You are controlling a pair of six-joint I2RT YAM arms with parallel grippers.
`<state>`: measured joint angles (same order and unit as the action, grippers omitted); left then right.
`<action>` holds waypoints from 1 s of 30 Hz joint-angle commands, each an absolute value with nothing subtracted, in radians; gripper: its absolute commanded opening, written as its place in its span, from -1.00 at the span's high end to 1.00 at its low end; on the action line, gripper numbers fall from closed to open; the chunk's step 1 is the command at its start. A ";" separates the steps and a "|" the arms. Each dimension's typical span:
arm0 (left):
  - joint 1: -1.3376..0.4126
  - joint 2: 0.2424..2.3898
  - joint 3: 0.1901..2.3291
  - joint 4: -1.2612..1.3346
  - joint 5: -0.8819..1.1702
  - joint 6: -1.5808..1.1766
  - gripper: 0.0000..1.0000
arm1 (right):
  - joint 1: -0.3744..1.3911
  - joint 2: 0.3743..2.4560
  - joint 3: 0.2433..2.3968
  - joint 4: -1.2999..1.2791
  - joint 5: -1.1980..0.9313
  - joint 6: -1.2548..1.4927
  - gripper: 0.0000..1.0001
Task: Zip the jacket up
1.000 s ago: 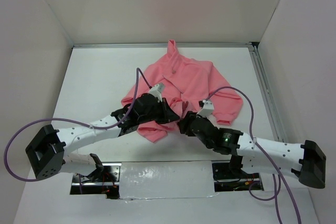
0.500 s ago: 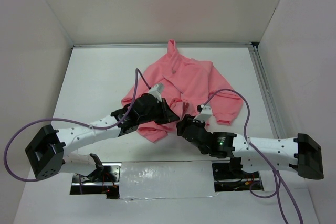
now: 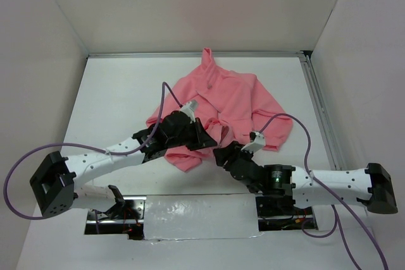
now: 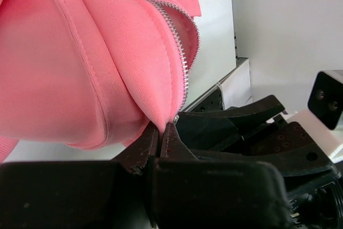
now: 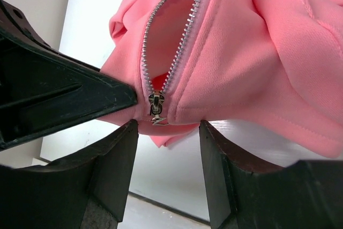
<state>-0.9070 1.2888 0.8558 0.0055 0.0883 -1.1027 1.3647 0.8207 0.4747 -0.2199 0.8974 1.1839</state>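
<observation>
The salmon-pink jacket (image 3: 228, 96) lies crumpled at the middle of the white table. My left gripper (image 3: 205, 138) is shut on its bottom hem by the zipper's lower end, and the pinched fabric (image 4: 161, 122) shows in the left wrist view. The light metal zipper (image 5: 177, 41) is parted above the slider (image 5: 156, 104), which sits at the bottom of the teeth. My right gripper (image 5: 167, 130) is open just below the slider, its fingers either side of the hem, not touching it. In the top view it (image 3: 220, 154) sits right of the left gripper.
White walls close in the table on three sides. A metal rail (image 3: 319, 112) runs along the right edge. A slot with wiring (image 3: 120, 210) lies at the near edge between the arm bases. Purple cables loop over both arms.
My right arm has shifted and turned a little, its gripper staying open by the jacket's bottom hem. The left gripper keeps hold of the hem.
</observation>
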 commanded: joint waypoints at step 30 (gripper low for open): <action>-0.943 1.233 0.905 0.035 0.137 -1.105 1.00 | 1.422 0.917 0.548 -0.153 1.031 1.088 0.91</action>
<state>-0.9287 1.2396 0.8577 0.0071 0.1131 -1.1057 1.4181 0.9039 0.4923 -0.1684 0.9966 1.1576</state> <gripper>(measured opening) 0.052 0.065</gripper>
